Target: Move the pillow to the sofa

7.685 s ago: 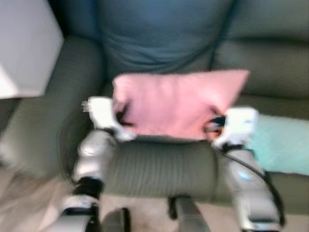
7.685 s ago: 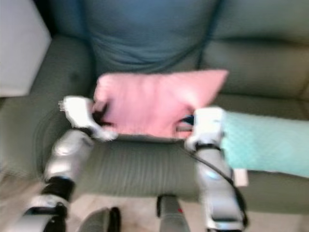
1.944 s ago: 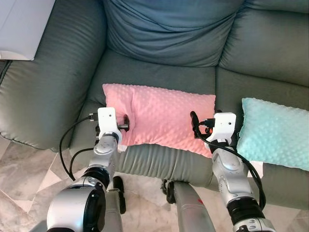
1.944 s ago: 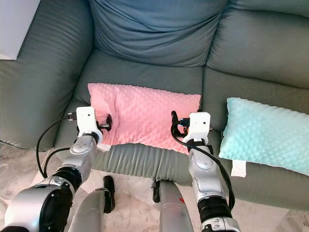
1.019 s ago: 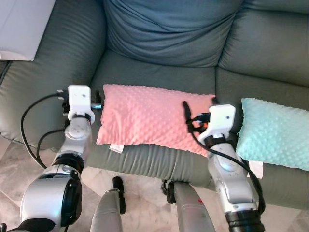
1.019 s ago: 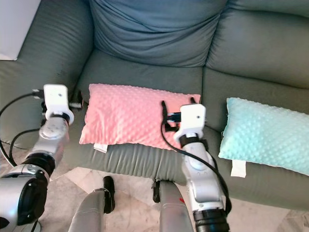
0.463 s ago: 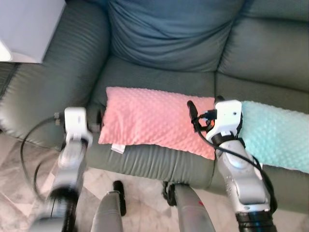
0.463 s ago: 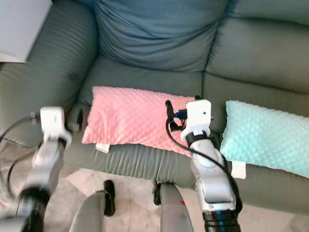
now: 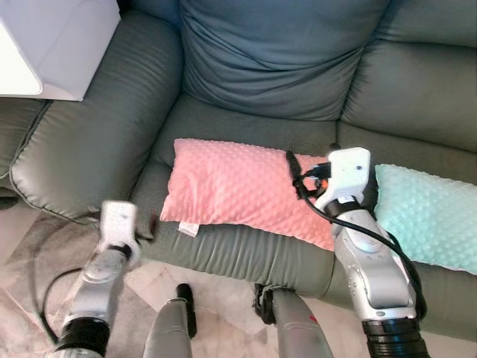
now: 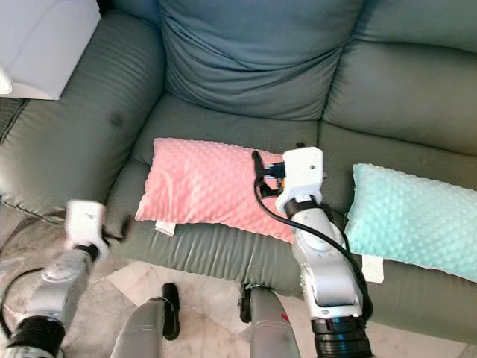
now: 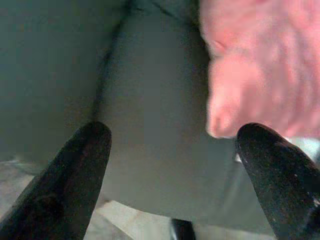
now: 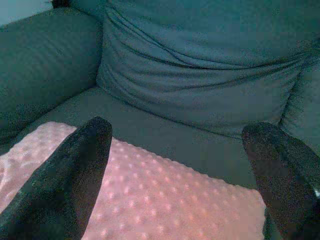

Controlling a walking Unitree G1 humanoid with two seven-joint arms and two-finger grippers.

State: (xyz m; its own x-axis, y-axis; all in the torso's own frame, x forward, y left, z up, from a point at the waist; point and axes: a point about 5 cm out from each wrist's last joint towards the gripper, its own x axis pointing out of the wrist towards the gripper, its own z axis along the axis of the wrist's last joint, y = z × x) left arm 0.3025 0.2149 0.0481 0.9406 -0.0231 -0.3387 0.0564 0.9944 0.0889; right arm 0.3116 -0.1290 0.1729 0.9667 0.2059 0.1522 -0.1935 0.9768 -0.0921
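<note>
Pink pillow (image 9: 242, 192) lies flat on the sofa (image 9: 261, 52) seat beside a mint pillow (image 9: 432, 216), left gripper (image 11: 172, 165) and right gripper (image 12: 180, 165) both spread wide, holding nothing; placing looks done, next comes drawing both arms clear.

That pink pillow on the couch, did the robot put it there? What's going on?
The pink pillow lies flat on the sofa seat, beside a mint pillow, and neither gripper holds it. The right gripper hovers open just above the pink pillow's right end. The left gripper, also open, is down by the front of the seat, apart from the pillow's corner. Who set the pillow there cannot be told from this moment alone.
</note>
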